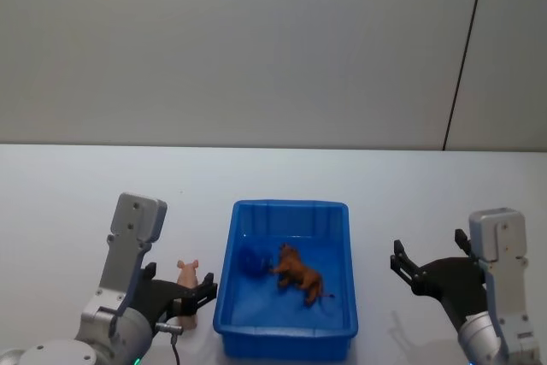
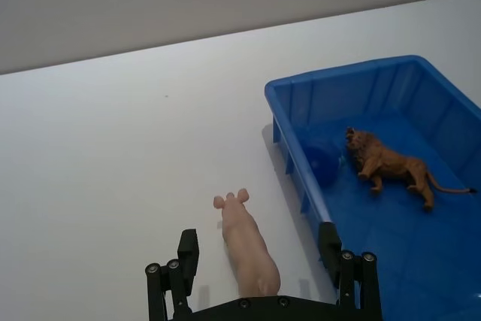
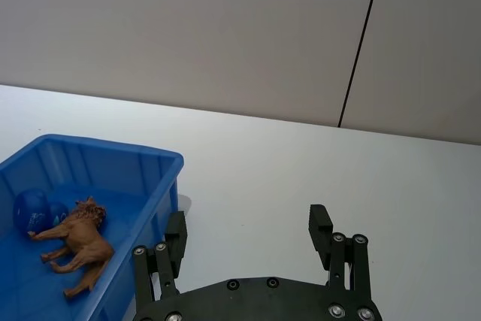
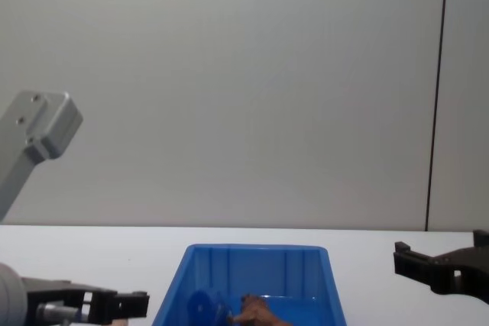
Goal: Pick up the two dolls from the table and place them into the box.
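Note:
The pale pink pig doll [image 1: 187,271] rests on the white table [image 1: 85,203], just left of the blue box [image 1: 291,208]. My left gripper [image 1: 195,295] is open, one finger on each side of the pig's rear; in the left wrist view the pig [image 2: 248,244] lies between the fingers [image 2: 188,252] without touching them. The brown lion doll [image 1: 299,273] lies inside the box, as the right wrist view also shows the lion [image 3: 75,237]. My right gripper [image 1: 417,267] hovers open and empty to the right of the box.
A dark blue round thing [image 1: 252,261] sits in the box beside the lion's head. The box's left wall [image 2: 301,178] runs close along the pig. Bare tabletop stretches behind the box and out to both sides. A plain wall stands behind the table.

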